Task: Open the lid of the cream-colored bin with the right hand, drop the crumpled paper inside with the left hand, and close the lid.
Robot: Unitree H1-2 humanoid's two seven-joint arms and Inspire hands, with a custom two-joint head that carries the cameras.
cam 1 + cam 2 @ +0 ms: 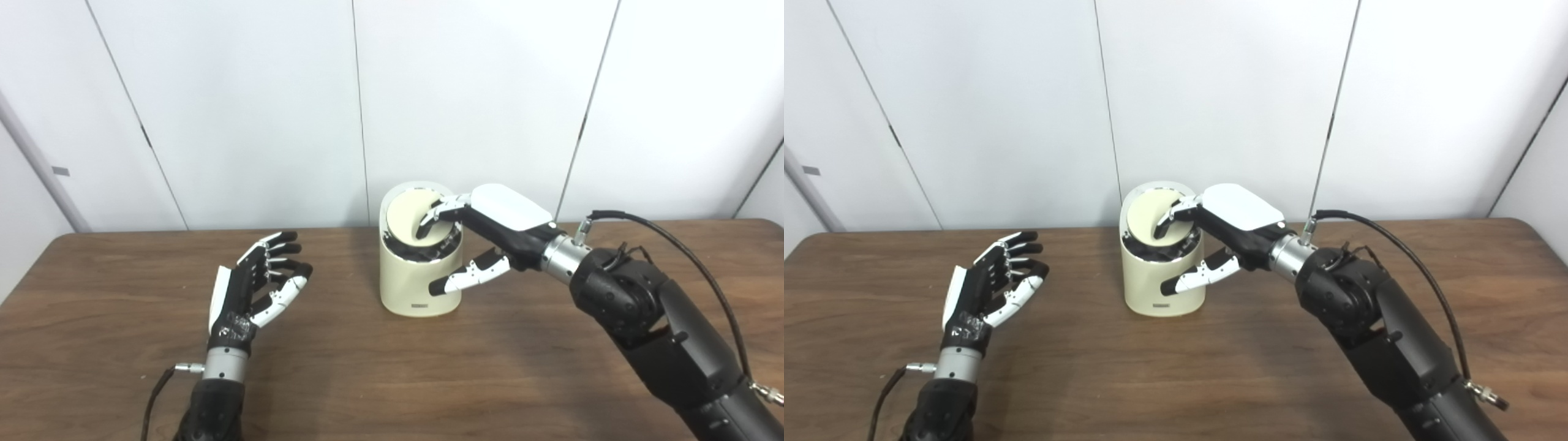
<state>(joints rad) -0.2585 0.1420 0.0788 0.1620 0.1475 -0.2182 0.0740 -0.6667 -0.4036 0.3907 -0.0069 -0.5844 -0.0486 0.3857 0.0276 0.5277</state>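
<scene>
One cream-colored bin [419,269] with one round lid [411,220], on one wooden table [392,367]. Two robot hands: left hand [257,288], right hand [484,236]. Crumpled paper nowhere visible.

No legible text, brand, number or sign found in either head view.

One possible marking noted: a small dark rectangular label [421,304] low on the front wall of the cream-colored bin [404,282], just above its base. It is too small and blurred to read; no characters can be made out.

A small grey tag or patch [60,171] sits on the slanted strip of the wall at far left. It shows no readable marks.

The left hand [260,285], the right hand [484,236] and the bench [392,380] carry no visible lettering.
</scene>
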